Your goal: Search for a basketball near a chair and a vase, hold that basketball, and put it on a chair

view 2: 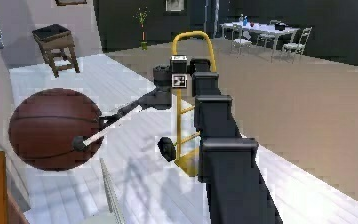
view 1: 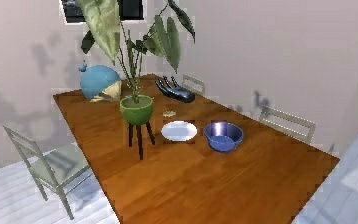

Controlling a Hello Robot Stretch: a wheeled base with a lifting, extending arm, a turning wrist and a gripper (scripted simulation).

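Arm side view — basketball hangs at the gripper.

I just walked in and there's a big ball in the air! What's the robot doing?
The robot's gripper holds a brown basketball at the end of its arm, clear of the floor. A yellow hand truck stands behind the arm. Ahead of the robot is a wooden table with a potted plant, a white plate and a blue bowl. A chair stands beside the table.
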